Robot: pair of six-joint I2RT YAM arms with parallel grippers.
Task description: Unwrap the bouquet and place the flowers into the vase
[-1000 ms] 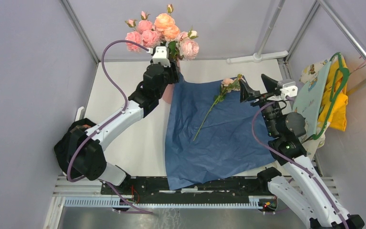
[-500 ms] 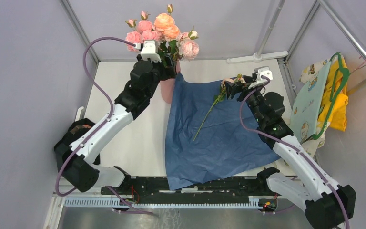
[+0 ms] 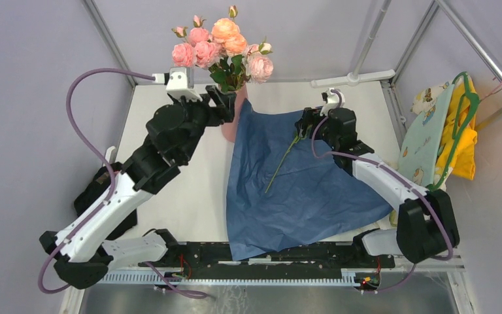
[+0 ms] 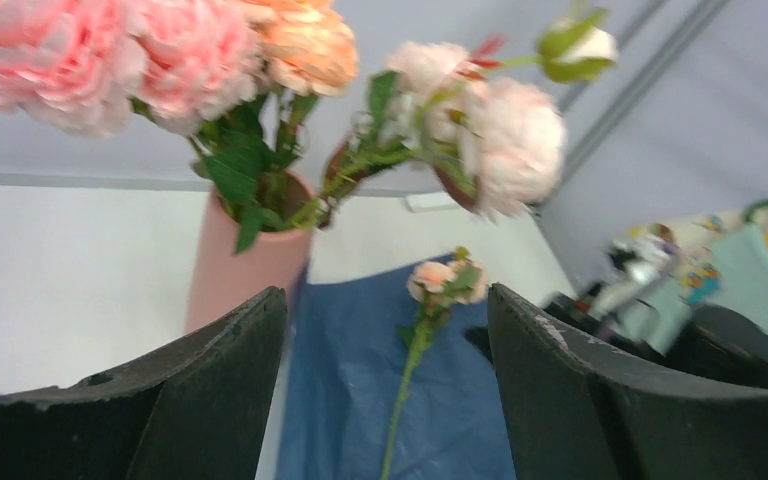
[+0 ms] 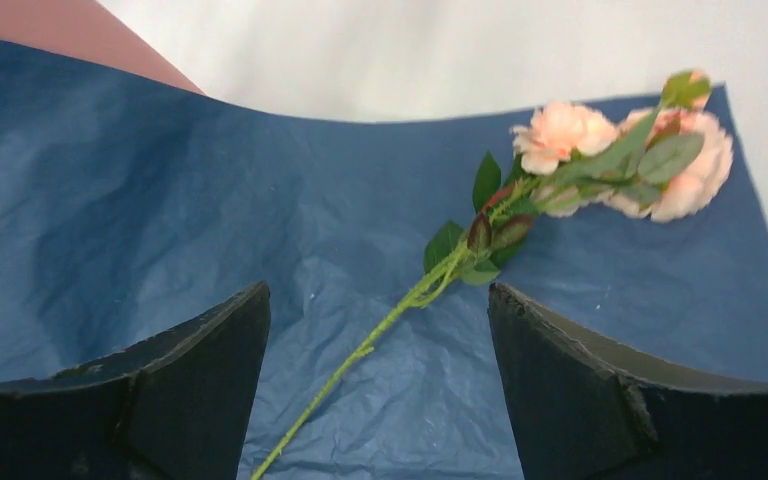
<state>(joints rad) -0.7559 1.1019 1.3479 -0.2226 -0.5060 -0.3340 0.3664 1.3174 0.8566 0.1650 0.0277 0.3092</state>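
Worktop (image 3: 170,157) bears one loose rose (image 5: 560,135) on the paper (image 3: 301,196) at one o'clock, vase (image 4: 240,270) at twelve; left hand (image 4: 385,292) and right hand (image 5: 378,290) gape empty, and the right should straddle mid-stem squarely before closing.

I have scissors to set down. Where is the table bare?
Bare white table lies between the left arm and the blue paper, and behind the paper, right of the vase. The paper's far half is crowded: a rose and the right pincer.
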